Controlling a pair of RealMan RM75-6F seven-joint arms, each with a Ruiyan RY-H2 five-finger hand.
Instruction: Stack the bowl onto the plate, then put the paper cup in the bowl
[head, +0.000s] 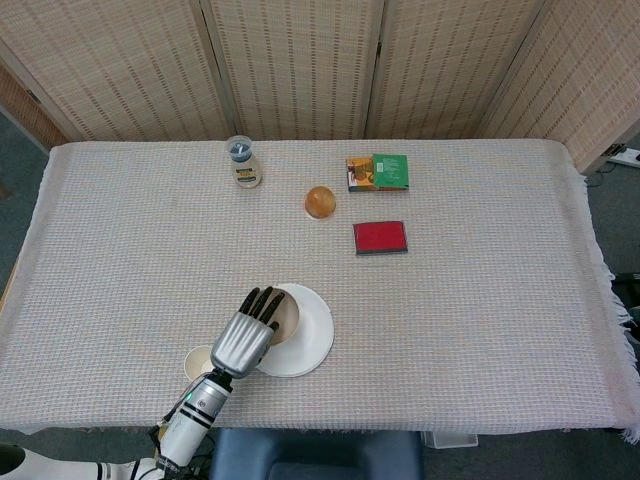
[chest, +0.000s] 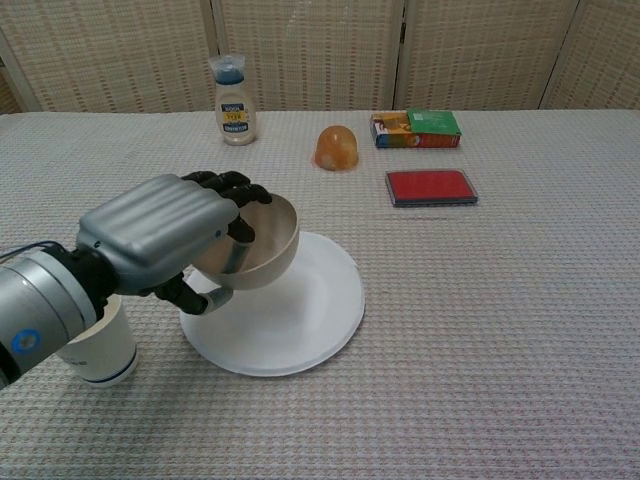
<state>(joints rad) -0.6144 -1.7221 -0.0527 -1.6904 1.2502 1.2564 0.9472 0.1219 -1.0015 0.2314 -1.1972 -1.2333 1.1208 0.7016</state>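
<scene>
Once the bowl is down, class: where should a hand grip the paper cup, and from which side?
Probably round the side wall of the paper cup, from its left: it stands upright, mouth open, and the left hand holding the bowl crowds its right.

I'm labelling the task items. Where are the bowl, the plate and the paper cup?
bowl (chest: 262, 243), chest view, on its inner wall.
plate (chest: 310, 310), chest view, on its bare flat centre.
paper cup (chest: 100, 350), chest view, on its side wall below the arm.
</scene>
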